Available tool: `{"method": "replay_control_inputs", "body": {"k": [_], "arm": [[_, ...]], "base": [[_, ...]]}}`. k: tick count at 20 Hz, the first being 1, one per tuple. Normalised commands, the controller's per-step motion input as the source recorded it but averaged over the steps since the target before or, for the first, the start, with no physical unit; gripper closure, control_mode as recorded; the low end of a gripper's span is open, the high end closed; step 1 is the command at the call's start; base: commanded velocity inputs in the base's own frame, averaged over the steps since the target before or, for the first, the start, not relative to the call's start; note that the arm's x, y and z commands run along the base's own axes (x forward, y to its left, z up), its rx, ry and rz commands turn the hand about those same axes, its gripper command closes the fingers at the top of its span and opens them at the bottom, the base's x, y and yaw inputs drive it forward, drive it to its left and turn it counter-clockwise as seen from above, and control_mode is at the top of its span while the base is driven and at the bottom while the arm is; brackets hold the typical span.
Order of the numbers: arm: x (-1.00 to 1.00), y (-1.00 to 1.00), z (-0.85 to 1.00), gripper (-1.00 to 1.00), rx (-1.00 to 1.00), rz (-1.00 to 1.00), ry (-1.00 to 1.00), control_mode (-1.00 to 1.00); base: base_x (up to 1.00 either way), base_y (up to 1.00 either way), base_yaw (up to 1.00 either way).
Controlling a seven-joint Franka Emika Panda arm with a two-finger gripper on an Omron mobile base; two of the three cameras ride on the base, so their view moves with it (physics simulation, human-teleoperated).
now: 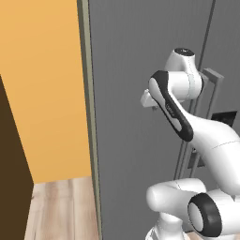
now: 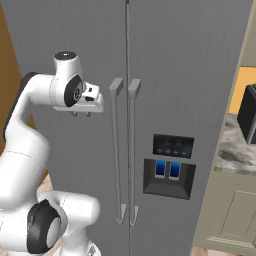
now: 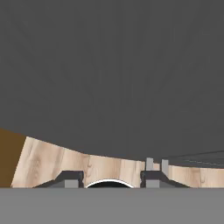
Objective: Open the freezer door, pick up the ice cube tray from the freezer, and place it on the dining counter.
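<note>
The freezer door (image 2: 95, 160) is a tall flat grey panel, shut, with a long vertical bar handle (image 2: 116, 150) along its right edge. My gripper (image 2: 81, 114) hangs in front of the door's upper part, a little left of the handle's top, pointing down at the floor. Its fingers (image 3: 72, 178) stand apart with nothing between them. From the other side the gripper (image 1: 151, 105) sits against the freezer door (image 1: 126, 154). In the hand view the door (image 3: 112, 65) looms above the wooden floor (image 3: 52, 157). The ice cube tray is hidden and the dining counter is out of view.
The neighbouring grey door carries a black dispenser panel (image 2: 169, 170). To its right stands a granite-topped grey-green cabinet (image 2: 235, 150) with a black appliance (image 2: 247, 112). Left of the freezer are an orange wall (image 1: 42, 93), a dark brown panel (image 1: 11, 154) and wooden floor (image 1: 61, 206).
</note>
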Motion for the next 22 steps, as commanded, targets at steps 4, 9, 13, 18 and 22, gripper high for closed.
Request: {"method": "replay_control_inputs", "body": {"k": [4, 9, 13, 18, 22], "arm": [[-0.24, -0.02, 0.0, -1.0, 0.0, 0.0, 0.0, -1.0], [-0.8, -0.28, 0.0, -1.0, 0.0, -0.05, 0.0, -1.0], [-0.84, -0.27, -0.01, -1.0, 0.0, -0.05, 0.0, -1.0], [-0.6, -0.13, 0.0, -1.0, 0.0, -0.04, 0.0, -1.0], [-0.49, -0.06, 0.0, -1.0, 0.0, -0.04, 0.0, -1.0]], "base": [[0.0, 0.0, 0.0], [0.0, 0.0, 0.0], [0.0, 0.0, 0.0], [0.0, 0.0, 0.0], [0.0, 0.0, 0.0]]}}
